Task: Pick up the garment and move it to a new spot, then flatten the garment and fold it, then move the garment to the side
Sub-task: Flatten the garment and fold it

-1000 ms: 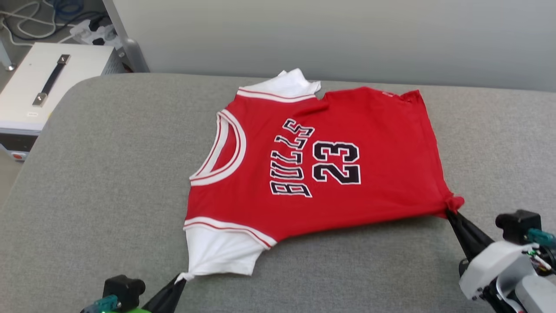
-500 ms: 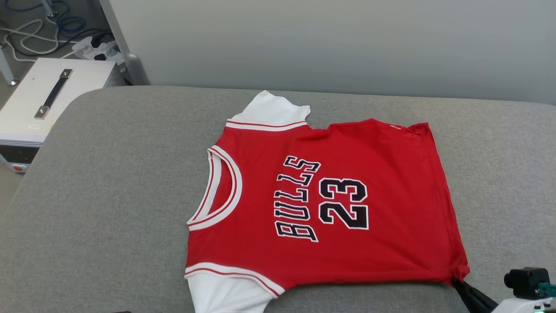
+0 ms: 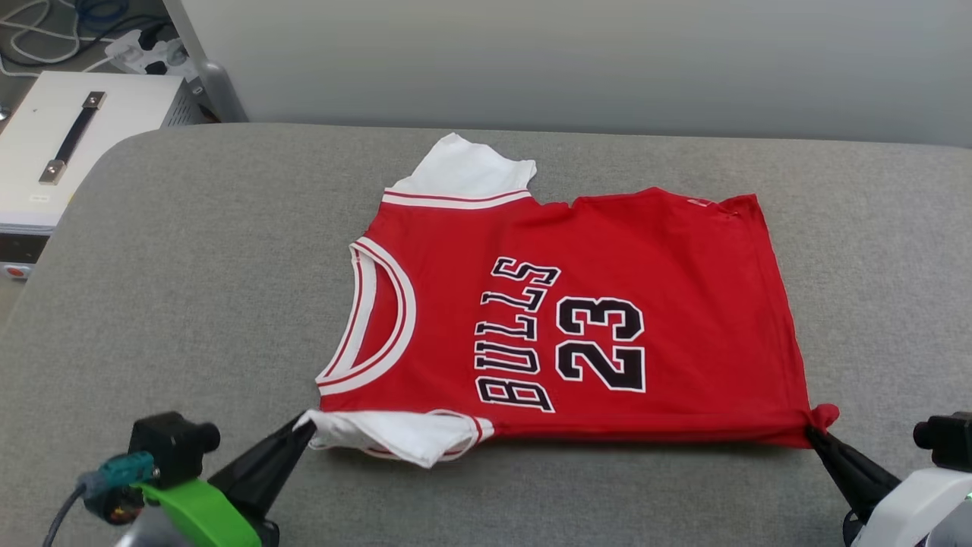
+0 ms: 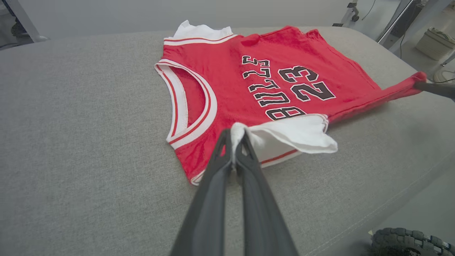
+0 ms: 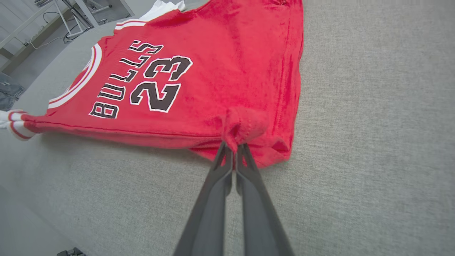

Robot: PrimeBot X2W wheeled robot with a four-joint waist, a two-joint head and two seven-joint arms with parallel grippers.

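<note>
Red jersey garment (image 3: 577,319) lies chest-up on the grey fabric-covered table (image 3: 190,289), its near edge raised. The left claw (image 3: 304,427) pinches the white near sleeve, and the right claw (image 3: 815,435) pinches the bunched red hem corner, both pressed together on cloth.

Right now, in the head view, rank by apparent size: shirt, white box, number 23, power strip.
1. shirt
2. white box, partly cut off by the frame edge
3. number 23
4. power strip, though it lies farthest back, so its real size is unsure
</note>
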